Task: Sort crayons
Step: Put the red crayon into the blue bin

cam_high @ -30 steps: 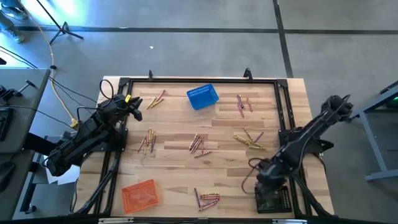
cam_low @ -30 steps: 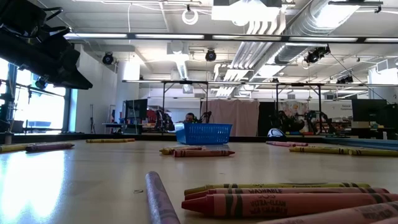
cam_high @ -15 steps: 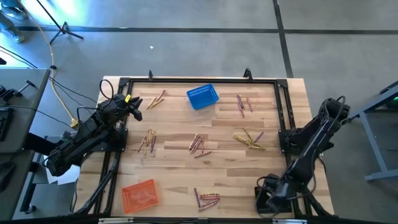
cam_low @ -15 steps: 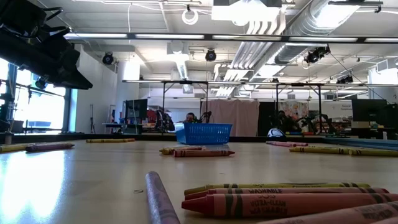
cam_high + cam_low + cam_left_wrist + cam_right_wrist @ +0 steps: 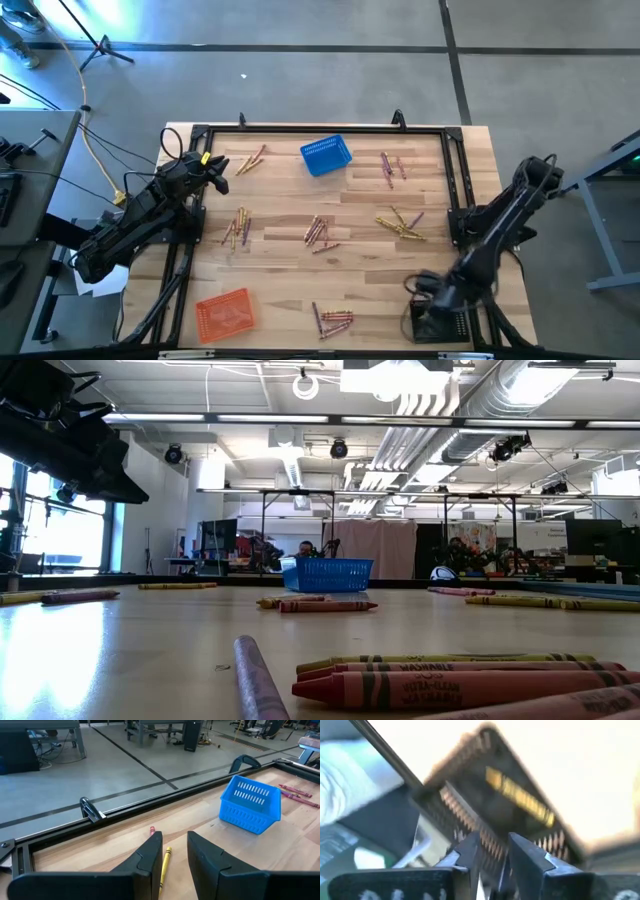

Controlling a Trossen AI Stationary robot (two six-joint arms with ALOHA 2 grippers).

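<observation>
While the left gripper (image 5: 218,172) hangs near the far left corner of the pale wooden slatted table (image 5: 280,275), its two dark fingers (image 5: 150,852) slightly parted and holding nothing, a thin yellow crayon (image 5: 164,863) lies on the boards just beneath the gap. The right gripper (image 5: 432,300) sits low at the near right corner over a small black mesh basket (image 5: 485,795), fingers a little apart around nothing. Small clusters of thin crayons (image 5: 322,231) lie scattered across the table, between a blue mesh basket (image 5: 326,156) at the far edge and an orange mesh basket (image 5: 224,313) at the near left.
</observation>
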